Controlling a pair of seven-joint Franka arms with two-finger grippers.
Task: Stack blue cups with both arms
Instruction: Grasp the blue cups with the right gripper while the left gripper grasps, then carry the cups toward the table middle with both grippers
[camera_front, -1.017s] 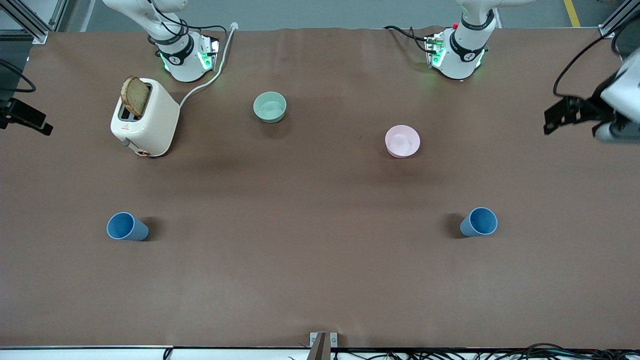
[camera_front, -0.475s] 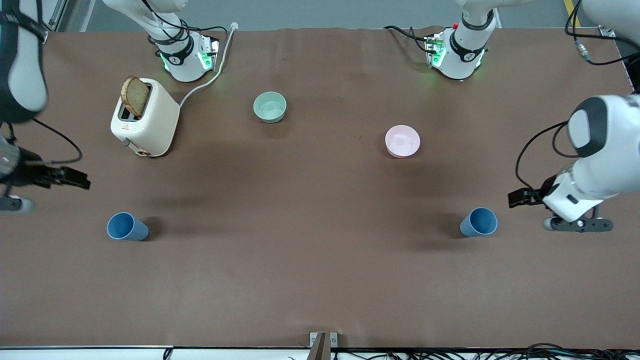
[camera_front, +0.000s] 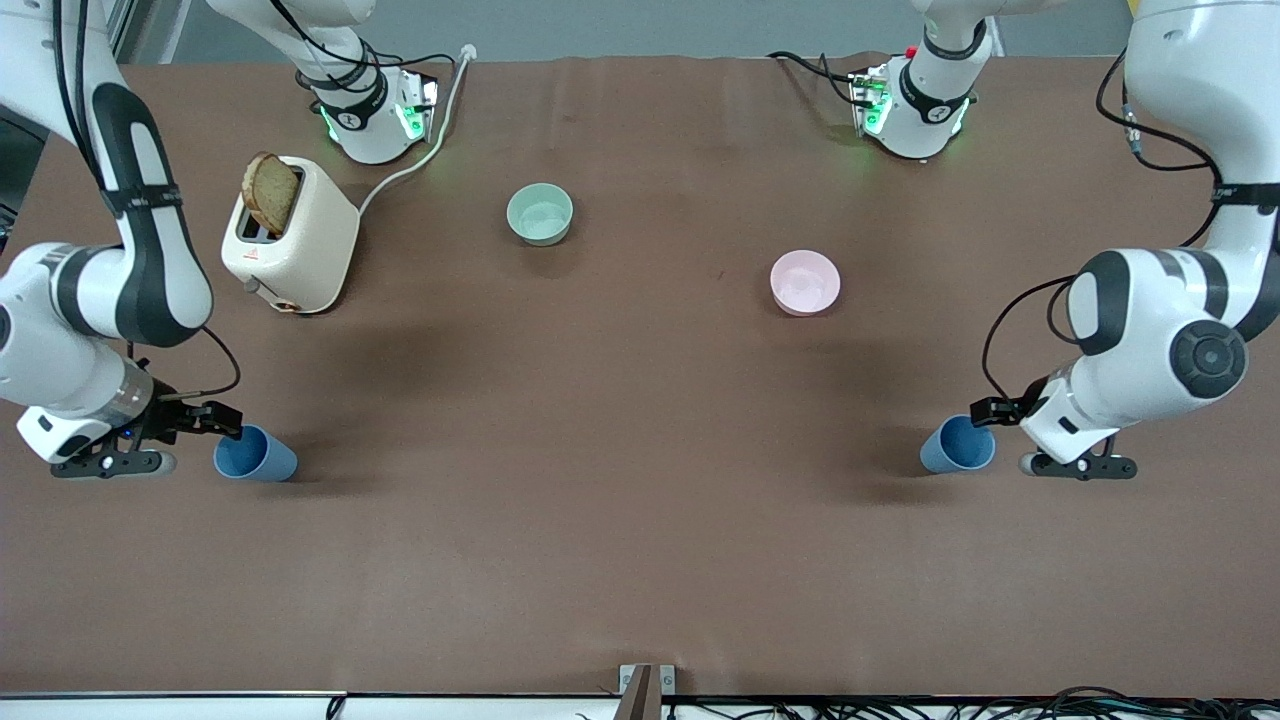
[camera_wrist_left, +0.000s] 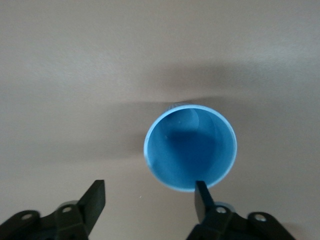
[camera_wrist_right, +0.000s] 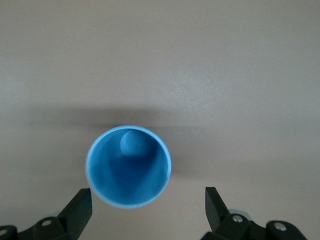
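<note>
Two blue cups stand mouth up on the brown table. One cup (camera_front: 957, 446) is toward the left arm's end, the other cup (camera_front: 254, 455) toward the right arm's end. My left gripper (camera_front: 992, 411) is open and empty, above and just beside its cup. In the left wrist view the cup's mouth (camera_wrist_left: 190, 148) shows just past the open left gripper (camera_wrist_left: 150, 192), off toward one fingertip (camera_wrist_left: 201, 192). My right gripper (camera_front: 218, 420) is open and empty, above and just beside its cup. In the right wrist view that cup (camera_wrist_right: 128, 166) sits just past the open right gripper (camera_wrist_right: 148, 197), off toward one finger.
A pink bowl (camera_front: 805, 282) and a pale green bowl (camera_front: 540, 213) stand farther from the front camera, mid-table. A cream toaster (camera_front: 291, 238) with a slice of bread in it and its white cord stands near the right arm's base.
Both arms have swung in from the table's ends and come down. Each open gripper has gone from well away to above and just beside its blue cup. The cups have not moved.
</note>
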